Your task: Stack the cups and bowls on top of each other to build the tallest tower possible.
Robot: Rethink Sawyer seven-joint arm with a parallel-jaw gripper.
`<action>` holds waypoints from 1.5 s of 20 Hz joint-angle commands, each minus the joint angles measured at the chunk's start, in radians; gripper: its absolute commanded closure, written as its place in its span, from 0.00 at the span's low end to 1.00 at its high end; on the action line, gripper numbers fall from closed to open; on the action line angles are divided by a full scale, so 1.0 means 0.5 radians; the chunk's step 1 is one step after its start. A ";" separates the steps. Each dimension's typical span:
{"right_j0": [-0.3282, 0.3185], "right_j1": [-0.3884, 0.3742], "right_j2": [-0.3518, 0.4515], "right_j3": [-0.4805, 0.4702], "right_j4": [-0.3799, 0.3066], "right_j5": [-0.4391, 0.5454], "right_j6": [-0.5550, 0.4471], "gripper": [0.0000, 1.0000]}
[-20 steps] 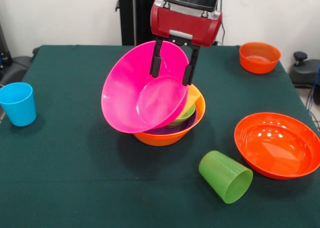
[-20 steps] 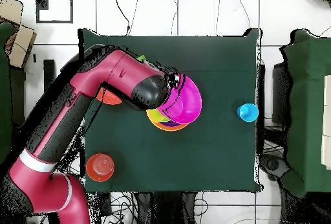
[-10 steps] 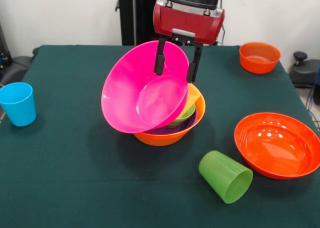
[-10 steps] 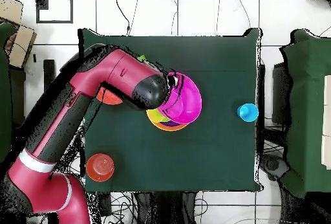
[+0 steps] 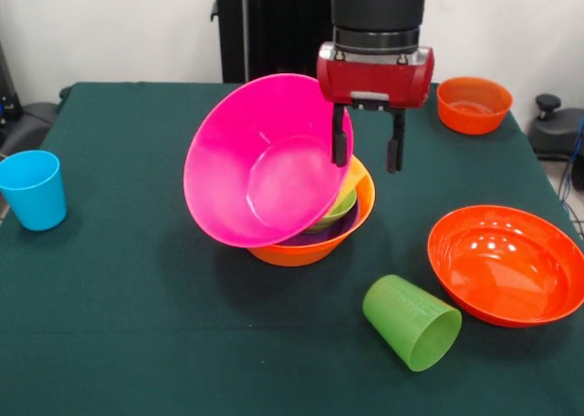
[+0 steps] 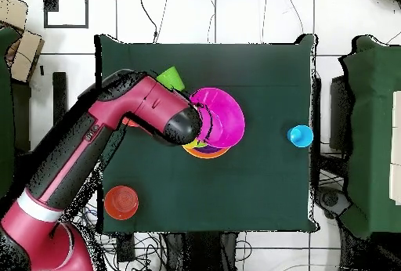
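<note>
The large pink bowl [image 5: 265,161] stands steeply tilted, leaning on the tower. The tower is the large orange bowl [image 5: 306,252] with the purple bowl [image 5: 315,238], the small green bowl [image 5: 339,203] and the yellow cup [image 5: 354,174] nested in it. My gripper [image 5: 366,142] is open and empty, hanging at the pink bowl's right rim above the tower; its left finger [image 5: 338,135] overlaps that rim. From overhead, my wrist covers the gripper beside the pink bowl [image 6: 221,117]. The darker green cup is out of view.
A blue cup [image 5: 33,190] stands at the left edge. A lime green cup [image 5: 412,322] lies on its side at the front right. The wide red-orange bowl [image 5: 507,264] sits at the right, and the small orange bowl [image 5: 474,104] at the far right corner.
My gripper has come down and moved to the right. The pink bowl stays tilted against the tower.
</note>
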 commanded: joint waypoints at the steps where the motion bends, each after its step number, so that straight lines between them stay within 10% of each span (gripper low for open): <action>1: 0.037 -0.007 0.445 -0.106 -0.038 0.186 0.471 0.00; 18: -0.053 0.033 0.268 -0.167 -0.009 -0.016 0.432 0.00; 19: -0.054 0.038 0.249 -0.173 -0.005 -0.021 0.428 1.00; 30: -0.110 0.035 0.190 -0.229 0.010 -0.113 0.413 1.00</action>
